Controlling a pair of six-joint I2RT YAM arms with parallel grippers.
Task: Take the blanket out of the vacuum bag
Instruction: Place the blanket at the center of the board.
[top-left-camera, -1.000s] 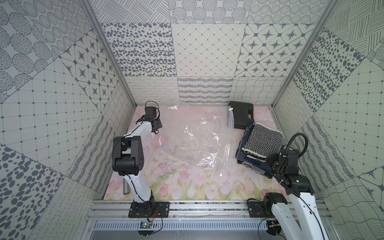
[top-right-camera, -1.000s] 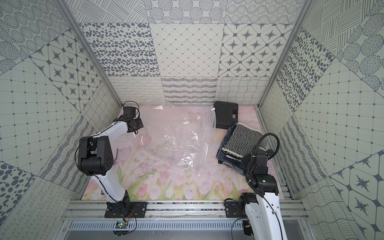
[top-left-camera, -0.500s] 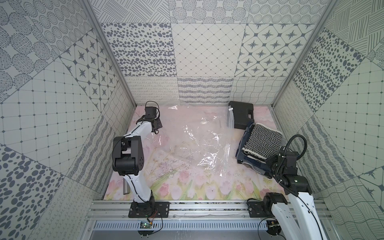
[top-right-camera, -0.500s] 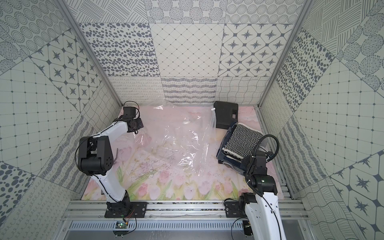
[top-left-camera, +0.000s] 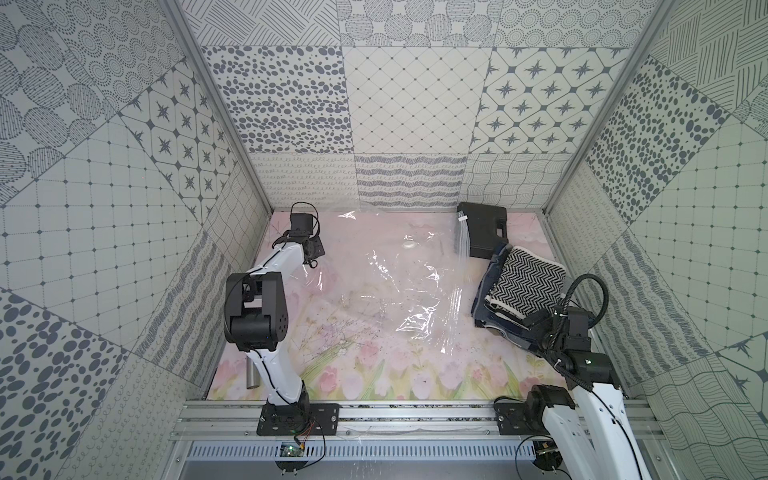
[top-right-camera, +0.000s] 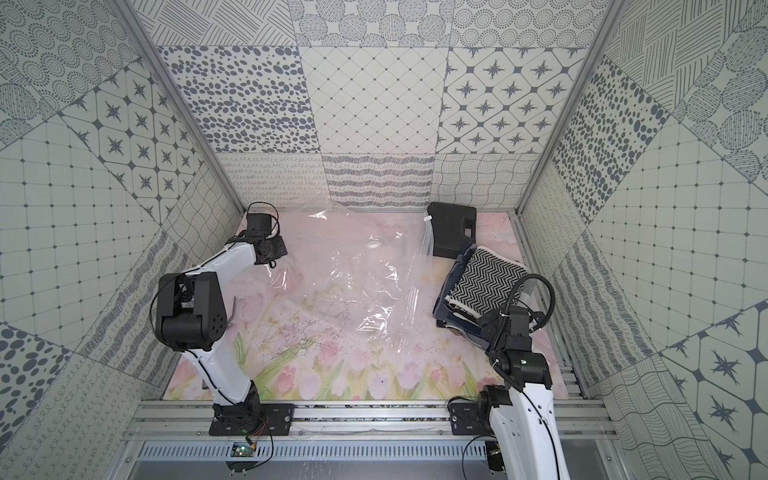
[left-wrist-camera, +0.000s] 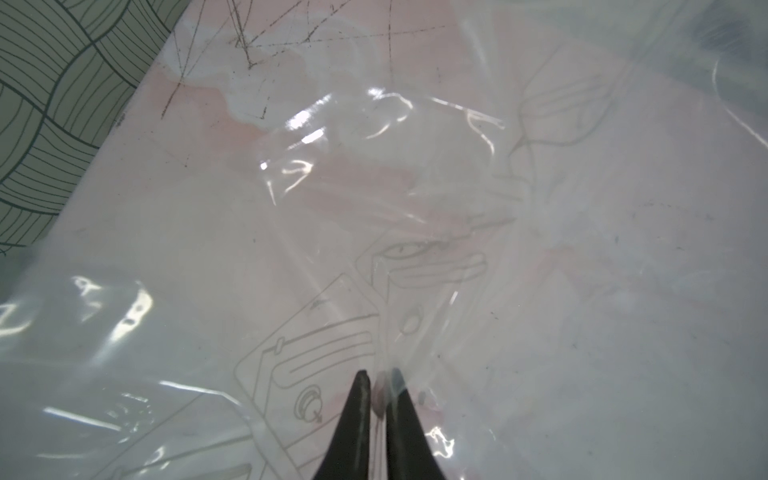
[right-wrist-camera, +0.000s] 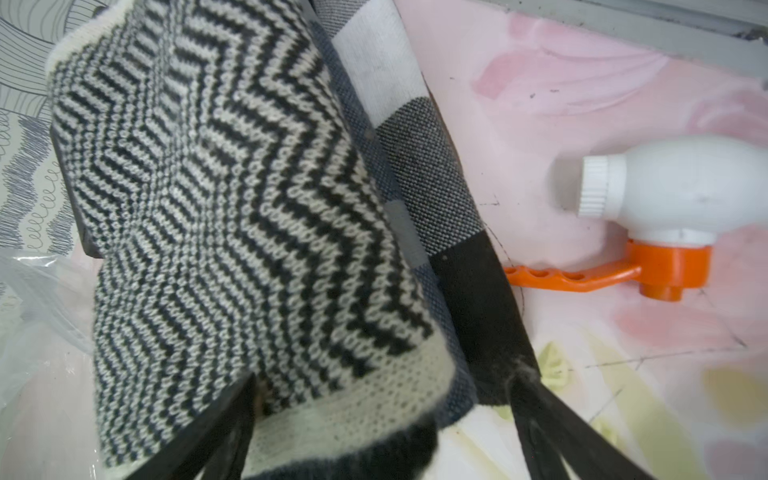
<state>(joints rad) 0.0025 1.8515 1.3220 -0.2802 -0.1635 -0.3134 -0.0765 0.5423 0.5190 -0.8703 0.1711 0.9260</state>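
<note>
**A:** Right gripper (right-wrist-camera: 382, 374) first. Its jaws are spread wide, one either side of the blanket's (right-wrist-camera: 232, 199) cream hem, and they're clamping nothing that I can see.

**B:** And the left gripper (left-wrist-camera: 379, 376)?

**A:** Jaws almost together, only a sliver apart. The film of the vacuum bag (left-wrist-camera: 374, 187) is pinched there, and it creases away from the tips.

**B:** So where's the blanket?

**A:** Outside the bag, on the right arm's side of the table (top-left-camera: 374, 374). It's folded, a black-and-white zigzag knit on a grey checked cloth (right-wrist-camera: 424, 174), up against the black case (top-left-camera: 484, 228).

**B:** How would it handle?

**A:** Soft and floppy, I'd guess. It'll sag and spill its folds, so I'd bite deep over the folded hem and take several layers at once.

**B:** And the bag?

**A:** It's spread flat across mid-table, clear and crinkled. I'd call it thin, slippery and nearly weightless.
</note>
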